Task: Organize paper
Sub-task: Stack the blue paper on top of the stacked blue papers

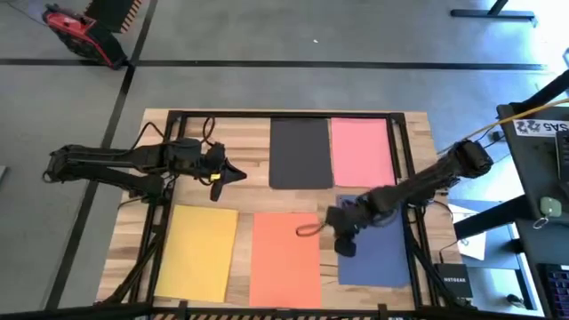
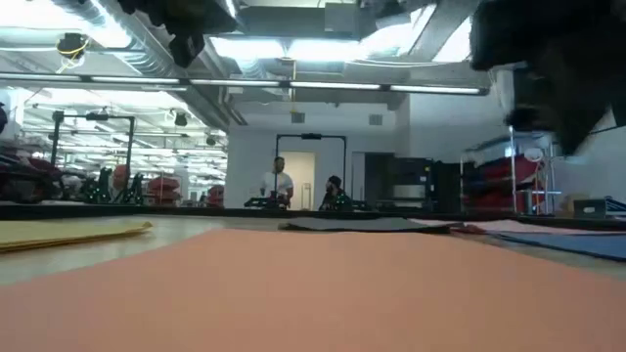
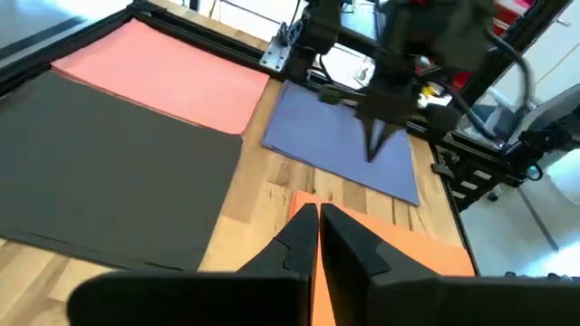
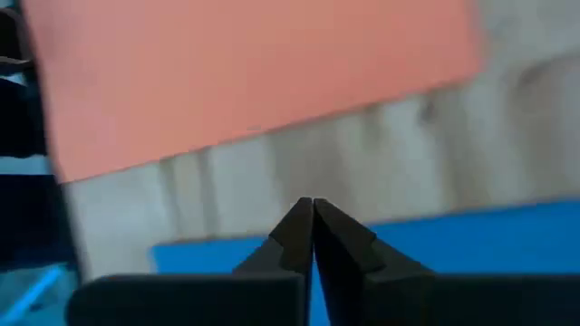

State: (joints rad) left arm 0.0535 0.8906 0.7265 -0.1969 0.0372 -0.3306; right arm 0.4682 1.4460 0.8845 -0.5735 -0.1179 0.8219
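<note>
Wooden table (image 1: 244,191) carries five sheets of paper, none overlapping. At the far side the black sheet (image 1: 300,152) and pink sheet (image 1: 362,151) lie edge to edge; at the near side the yellow sheet (image 1: 197,252), orange sheet (image 1: 284,258) and blue sheet (image 1: 373,244) sit with strips of bare wood between them (the widest open wood is at the far left). A dark frame (image 1: 404,147) rims the table edges. The right gripper (image 1: 347,246) is over the blue sheet's left edge, fingers pressed together with nothing between them. The left gripper (image 1: 238,172) hovers left of the black sheet, also closed and empty. Two people (image 2: 278,182) stand far back.
</note>
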